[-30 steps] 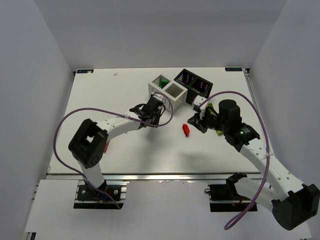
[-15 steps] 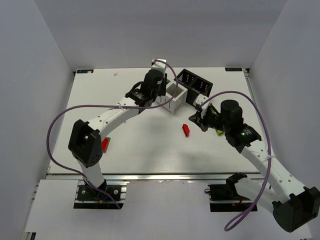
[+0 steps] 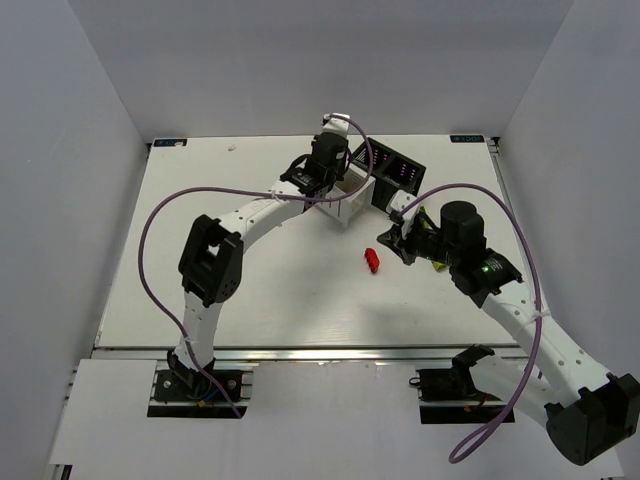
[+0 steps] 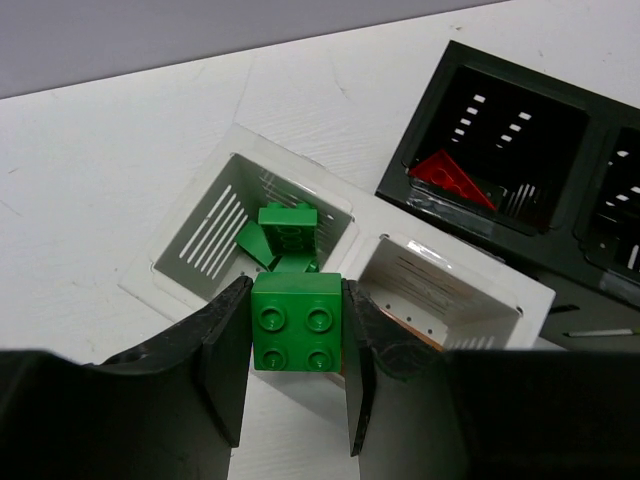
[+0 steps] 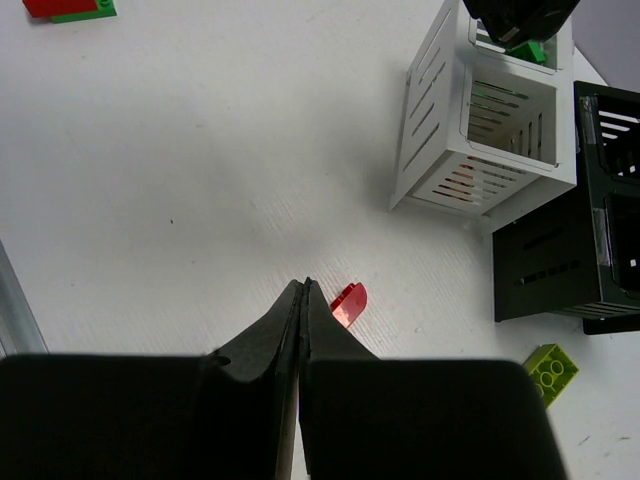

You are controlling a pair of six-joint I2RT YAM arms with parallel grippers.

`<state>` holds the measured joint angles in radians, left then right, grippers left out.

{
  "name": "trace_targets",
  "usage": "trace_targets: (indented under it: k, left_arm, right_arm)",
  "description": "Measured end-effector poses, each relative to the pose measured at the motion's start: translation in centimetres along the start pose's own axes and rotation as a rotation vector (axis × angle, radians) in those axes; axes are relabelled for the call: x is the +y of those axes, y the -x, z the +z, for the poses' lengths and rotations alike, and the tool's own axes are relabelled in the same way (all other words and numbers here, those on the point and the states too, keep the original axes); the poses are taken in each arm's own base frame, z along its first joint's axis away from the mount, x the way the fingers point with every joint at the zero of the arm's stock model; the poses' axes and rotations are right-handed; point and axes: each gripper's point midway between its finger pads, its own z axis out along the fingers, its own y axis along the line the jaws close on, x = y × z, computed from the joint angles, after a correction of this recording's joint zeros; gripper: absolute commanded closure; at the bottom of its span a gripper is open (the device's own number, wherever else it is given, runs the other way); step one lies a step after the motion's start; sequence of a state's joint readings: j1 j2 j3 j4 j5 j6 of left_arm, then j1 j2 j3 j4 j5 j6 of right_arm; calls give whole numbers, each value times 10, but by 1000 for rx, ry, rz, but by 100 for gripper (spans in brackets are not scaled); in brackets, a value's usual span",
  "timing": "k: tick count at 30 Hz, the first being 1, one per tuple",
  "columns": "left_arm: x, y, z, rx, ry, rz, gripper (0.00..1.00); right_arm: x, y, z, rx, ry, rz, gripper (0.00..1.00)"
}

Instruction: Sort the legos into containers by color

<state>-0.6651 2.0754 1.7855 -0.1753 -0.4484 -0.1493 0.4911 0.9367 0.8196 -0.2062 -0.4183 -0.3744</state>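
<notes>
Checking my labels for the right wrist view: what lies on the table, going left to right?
red and green bricks → red rounded brick → white bin → black bin

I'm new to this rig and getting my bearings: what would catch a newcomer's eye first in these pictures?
The left end effector grips a green brick over the edge of the white bin, one compartment of which already holds green bricks. A lone red piece lies on the table just ahead of the shut right end effector.
</notes>
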Motion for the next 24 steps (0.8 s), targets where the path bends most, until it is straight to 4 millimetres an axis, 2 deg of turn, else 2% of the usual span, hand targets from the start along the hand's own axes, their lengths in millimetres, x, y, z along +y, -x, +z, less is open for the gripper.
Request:
trace_targets:
  k: [6, 13, 16, 21, 24]
  left_arm:
    - [9, 1, 12, -3, 27, -5, 84]
    - [18, 4, 19, -14, 52, -15, 74]
    - [20, 3, 24, -16, 62, -18, 67]
    - [23, -6, 33, -3, 79, -10, 42]
    - [26, -10, 34, 8, 87, -2, 32]
  right_arm:
    - [2, 1, 1, -1, 7, -3, 100]
    - [2, 1, 1, -1, 8, -4, 100]
    - [2, 1, 1, -1, 7, -4, 100]
    - [2, 1, 1, -1, 7, -5, 100]
    - [2, 1, 1, -1, 7, -5, 100]
